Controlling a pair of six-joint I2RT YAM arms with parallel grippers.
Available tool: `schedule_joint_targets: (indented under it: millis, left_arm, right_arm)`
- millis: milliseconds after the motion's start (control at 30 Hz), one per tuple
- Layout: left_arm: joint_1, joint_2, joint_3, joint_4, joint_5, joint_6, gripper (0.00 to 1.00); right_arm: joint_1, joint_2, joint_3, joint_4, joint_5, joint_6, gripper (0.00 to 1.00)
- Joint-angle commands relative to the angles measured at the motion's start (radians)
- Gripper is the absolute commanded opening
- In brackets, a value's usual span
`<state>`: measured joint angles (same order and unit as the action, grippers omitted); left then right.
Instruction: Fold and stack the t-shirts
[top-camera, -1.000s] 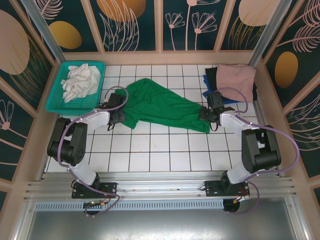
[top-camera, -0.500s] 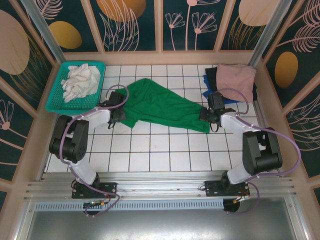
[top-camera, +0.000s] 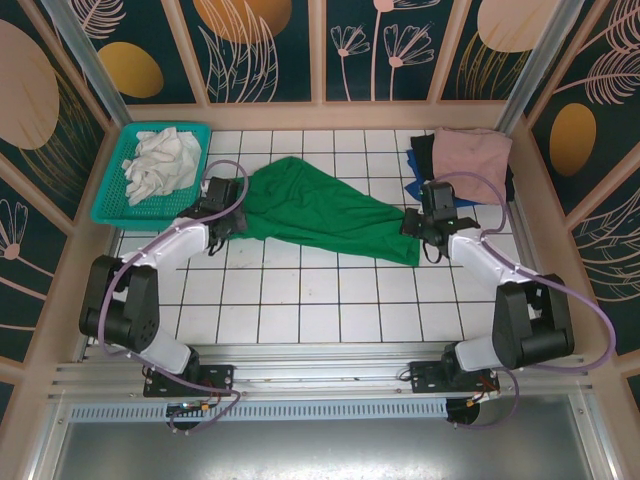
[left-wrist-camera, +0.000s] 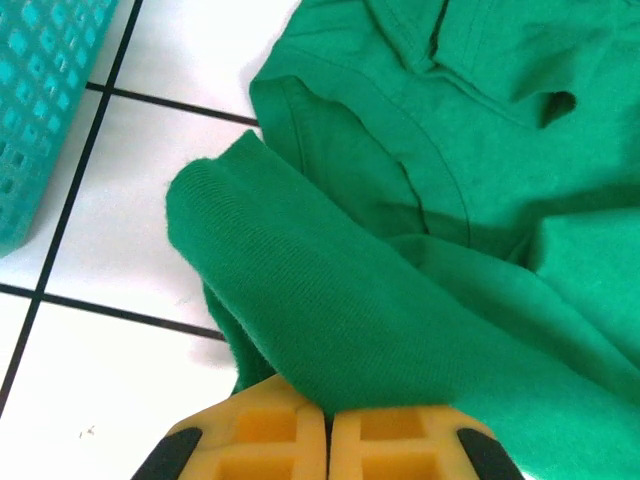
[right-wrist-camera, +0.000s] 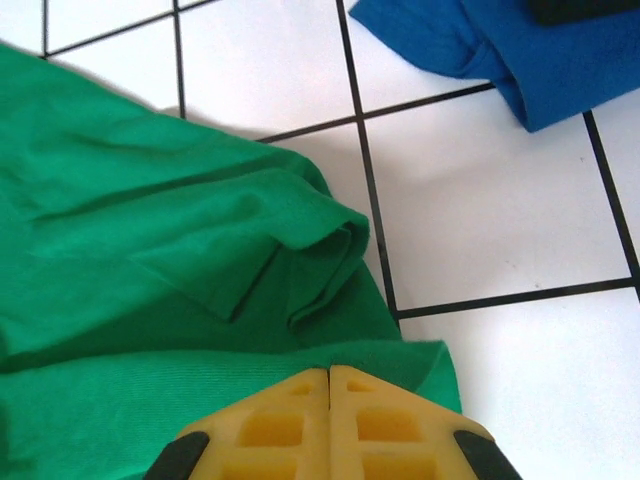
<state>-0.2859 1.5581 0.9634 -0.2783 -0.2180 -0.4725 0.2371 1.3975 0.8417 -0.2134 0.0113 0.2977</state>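
The green t-shirt (top-camera: 320, 212) lies rumpled across the far middle of the white tiled table (top-camera: 300, 300), stretched between the 2 arms. The left gripper (left-wrist-camera: 328, 425) has its yellow pads pressed together on a thick fold at the shirt's left end, near the teal basket (top-camera: 105, 200) (white cloth heaped inside). The right gripper (right-wrist-camera: 328, 385) is likewise clamped tight, pinching the shirt's right edge. Near it, in the far right corner, a pink t-shirt (top-camera: 472, 150) lies folded on top of a black t-shirt (top-camera: 423, 152) and a blue t-shirt (right-wrist-camera: 470, 40).
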Motion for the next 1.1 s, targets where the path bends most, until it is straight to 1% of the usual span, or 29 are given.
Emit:
schedule_joint_targets:
  millis: [0, 33, 100, 167, 200, 300, 467, 567, 667, 733, 833, 900, 933, 1067]
  left_arm:
    - [0.007, 0.026, -0.043, -0.008, 0.01, -0.003, 0.05]
    - [0.008, 0.034, -0.049, -0.005, 0.015, -0.007, 0.1]
    - [0.007, 0.032, -0.074, 0.015, 0.022, -0.012, 0.23]
    - [0.008, 0.032, -0.088, 0.028, 0.023, -0.012, 0.14]
    - [0.007, 0.035, -0.086, 0.023, 0.023, -0.01, 0.08]
    - [0.007, 0.04, -0.077, 0.018, 0.006, -0.007, 0.0]
    - [0.007, 0.042, -0.06, 0.005, 0.002, -0.005, 0.0]
    - [0.007, 0.017, -0.05, -0.025, -0.006, -0.009, 0.0]
    - [0.007, -0.068, -0.034, -0.088, 0.01, -0.014, 0.0]
    - [0.008, -0.164, -0.022, -0.131, 0.023, -0.015, 0.0]
    - [0.008, -0.32, 0.018, -0.198, 0.009, -0.024, 0.0]
    - [0.008, -0.419, 0.079, -0.248, -0.011, -0.026, 0.0]
    - [0.007, -0.465, 0.112, -0.271, -0.023, -0.025, 0.0]
    - [0.007, -0.594, 0.26, -0.346, -0.064, -0.018, 0.0]
  right_arm:
    - [0.002, -0.014, -0.033, 0.021, -0.054, 0.023, 0.0]
    - [0.005, -0.011, -0.038, 0.023, -0.053, 0.024, 0.0]
    - [0.007, -0.008, -0.043, 0.02, -0.042, 0.024, 0.0]
    - [0.007, -0.01, -0.047, 0.016, -0.029, 0.021, 0.0]
    - [0.007, -0.012, -0.046, 0.011, -0.024, 0.019, 0.0]
    - [0.007, -0.02, -0.046, 0.005, -0.018, 0.015, 0.0]
    - [0.007, -0.033, -0.045, -0.002, -0.014, 0.014, 0.0]
    - [0.007, -0.051, -0.039, -0.017, -0.015, 0.015, 0.0]
    - [0.016, -0.095, -0.018, -0.066, -0.018, 0.02, 0.0]
    - [0.038, -0.149, 0.005, -0.102, -0.012, 0.018, 0.0]
    - [0.072, -0.235, 0.058, -0.164, -0.001, 0.018, 0.0]
    - [0.097, -0.288, 0.108, -0.207, -0.001, 0.014, 0.0]
    - [0.112, -0.318, 0.138, -0.23, 0.024, 0.011, 0.0]
    - [0.153, -0.414, 0.26, -0.302, 0.043, 0.0, 0.0]
